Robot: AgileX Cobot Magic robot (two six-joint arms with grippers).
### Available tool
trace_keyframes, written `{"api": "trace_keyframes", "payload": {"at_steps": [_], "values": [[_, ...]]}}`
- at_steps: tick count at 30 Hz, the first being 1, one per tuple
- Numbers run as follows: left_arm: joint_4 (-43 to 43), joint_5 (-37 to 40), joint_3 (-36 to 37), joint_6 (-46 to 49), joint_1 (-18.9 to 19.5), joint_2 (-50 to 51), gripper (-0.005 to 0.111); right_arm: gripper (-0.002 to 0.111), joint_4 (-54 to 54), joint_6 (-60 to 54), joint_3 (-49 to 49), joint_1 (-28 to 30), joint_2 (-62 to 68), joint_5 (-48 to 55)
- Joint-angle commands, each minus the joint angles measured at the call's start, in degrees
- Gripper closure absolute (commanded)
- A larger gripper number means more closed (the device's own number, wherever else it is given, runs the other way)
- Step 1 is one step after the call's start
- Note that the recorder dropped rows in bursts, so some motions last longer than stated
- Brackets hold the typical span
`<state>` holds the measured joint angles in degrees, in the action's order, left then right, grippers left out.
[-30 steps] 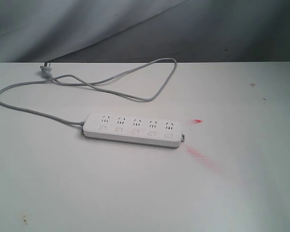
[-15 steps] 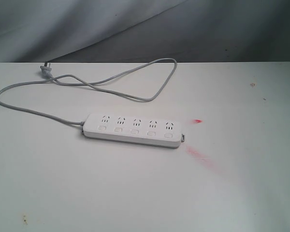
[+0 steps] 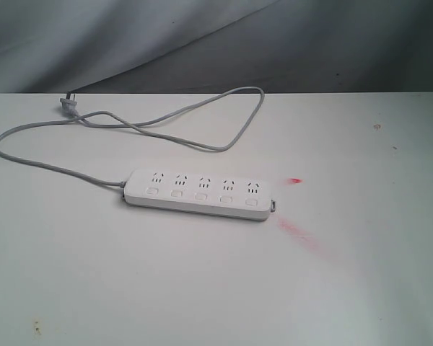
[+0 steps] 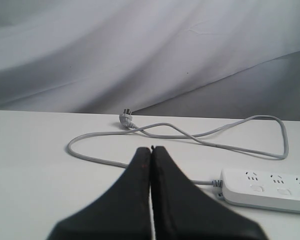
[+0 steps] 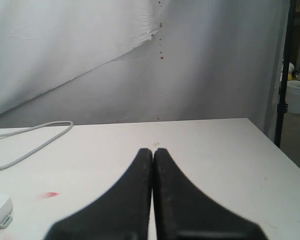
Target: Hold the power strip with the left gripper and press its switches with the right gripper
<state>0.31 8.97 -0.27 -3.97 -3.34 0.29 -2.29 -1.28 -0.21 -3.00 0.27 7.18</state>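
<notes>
1 power strip (image 3: 199, 194) rests on red-stained white table (image 3: 202, 288).

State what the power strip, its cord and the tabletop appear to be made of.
Power strip: likely moulded plastic, white and smooth; its rounded edges suggest it. Cord: probably a rubbery or PVC sheath, grey, matte; it lies in loose curves. Tabletop: hard white matte surface, perhaps laminate or painted board; unclear.

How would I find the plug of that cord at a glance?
On the white table lies a long flat white plastic power strip. Follow its thin grey cord away from the strip. The small grey plug is the cord's thickened free end, by the table's far edge.
</notes>
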Motion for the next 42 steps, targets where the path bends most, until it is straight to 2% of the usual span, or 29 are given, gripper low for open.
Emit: {"api": "trace_keyframes", "payload": {"at_steps": [1,12,19,26,31,42], "values": [[0.2,-0.1,0.3,-0.2,0.1,-0.3,0.107,0.108,0.5,0.3,0.2,0.2,-0.3,-0.5],[0.2,-0.1,0.3,-0.2,0.1,-0.3,0.107,0.108,0.1,0.3,0.2,0.2,-0.3,-0.5],[0.2,-0.1,0.3,-0.2,0.1,-0.3,0.107,0.108,0.1,0.3,0.2,2.4,-0.3,-0.5],[0.2,-0.1,0.3,-0.2,0.1,-0.3,0.107,0.108,0.1,0.3,0.2,1.9,-0.3,-0.5],[0.2,-0.1,0.3,-0.2,0.1,-0.3,0.107,0.108,0.1,0.3,0.2,-0.9,-0.3,-0.5],[0.2,-0.1,0.3,-0.2,0.1,-0.3,0.107,0.108,0.1,0.3,0.2,-1.0,-0.3,-0.5]]}}
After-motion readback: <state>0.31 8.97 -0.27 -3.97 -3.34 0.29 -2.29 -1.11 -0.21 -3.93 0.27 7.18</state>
